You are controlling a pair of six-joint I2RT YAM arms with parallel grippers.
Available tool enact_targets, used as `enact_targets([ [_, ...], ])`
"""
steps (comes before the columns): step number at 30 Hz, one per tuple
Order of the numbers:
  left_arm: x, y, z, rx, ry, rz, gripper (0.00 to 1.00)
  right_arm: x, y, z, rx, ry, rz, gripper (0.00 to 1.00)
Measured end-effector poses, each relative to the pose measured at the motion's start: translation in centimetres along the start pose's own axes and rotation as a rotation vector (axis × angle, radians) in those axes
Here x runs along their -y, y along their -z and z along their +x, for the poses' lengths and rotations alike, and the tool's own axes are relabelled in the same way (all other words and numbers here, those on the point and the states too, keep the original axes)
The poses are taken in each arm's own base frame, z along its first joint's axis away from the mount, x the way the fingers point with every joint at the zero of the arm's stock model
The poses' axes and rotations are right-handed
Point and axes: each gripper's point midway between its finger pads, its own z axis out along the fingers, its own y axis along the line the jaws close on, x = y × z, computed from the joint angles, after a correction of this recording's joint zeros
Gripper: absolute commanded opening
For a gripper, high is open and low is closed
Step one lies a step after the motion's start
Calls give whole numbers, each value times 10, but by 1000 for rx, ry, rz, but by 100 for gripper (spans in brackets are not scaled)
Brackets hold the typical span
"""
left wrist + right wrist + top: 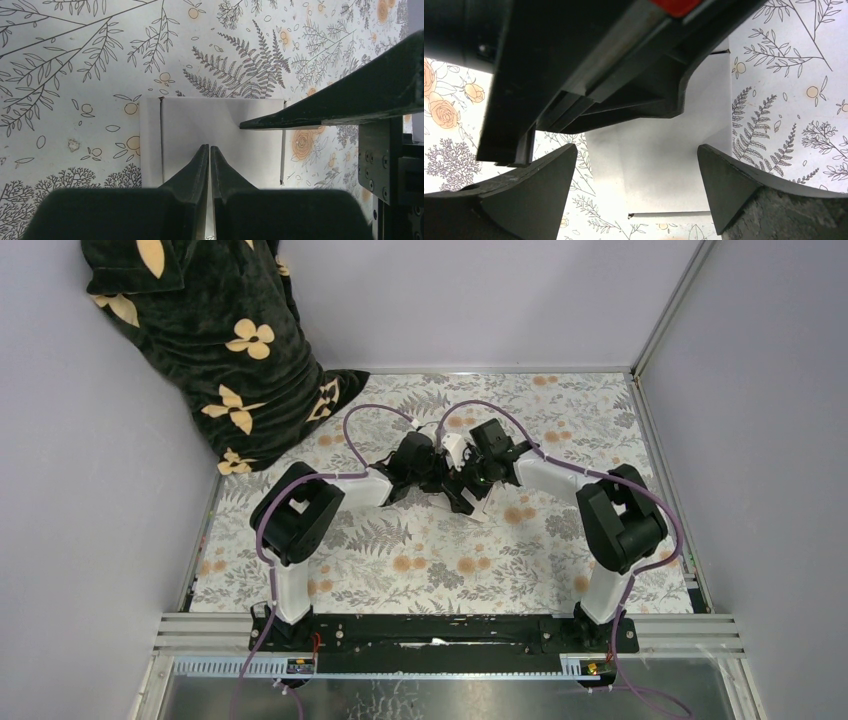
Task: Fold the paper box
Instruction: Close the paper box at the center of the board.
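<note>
1. Top view: the white thin-cardboard paper box (pixel 480 510) lies mid-bench on the floral-patterned bench (pixel 400 570), mostly hidden beneath both arms' wrists.
2. Left wrist view: the left hand (pixel 210 148) is closed almost tight over the box; I cannot tell whether it pinches a flap.
3. Right wrist view: the right hand (pixel 636 170) gapes wide, with one finger over the box and the other just off its left edge.

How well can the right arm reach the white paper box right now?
Probably yes: the right tool hangs open just over the paper box, one finger above it, the other just beside it. The left tool crowds close, though.
</note>
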Motion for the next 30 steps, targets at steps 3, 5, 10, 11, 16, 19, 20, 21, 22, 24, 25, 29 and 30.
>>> enact_targets([
  [3,0,0,0,-2,5,3,10,1,-1,0,-4,1,-2,100],
  [5,0,-1,0,-3,8,4,10,1,-1,-1,-6,1,-2,100],
  [10,-1,-2,-2,2,10,6,10,6,-1,-3,0,6,22,100],
  [11,-1,-3,-3,3,10,7,10,8,-2,-3,3,9,30,100],
  [16,-1,-4,-4,4,11,7,10,17,-1,-3,1,14,79,100],
  [19,-2,-4,-4,1,12,10,10,21,-2,-3,1,14,91,100],
  [20,-2,-4,-4,0,13,12,10,22,-3,-3,1,13,92,100],
  [21,-2,-4,-5,0,12,14,10,23,-3,-2,1,11,92,100],
  [22,-2,-4,-5,0,10,16,10,24,-3,-3,3,11,94,100],
  [24,-2,-4,-5,0,7,16,10,26,-3,-3,5,9,94,100],
  [25,-3,-4,-6,1,8,15,10,27,-4,-4,6,10,93,100],
  [29,-6,-6,-10,8,13,11,10,33,-7,-9,14,12,93,100],
  [30,-6,-6,-11,9,13,11,10,33,-8,-9,14,14,93,100],
])
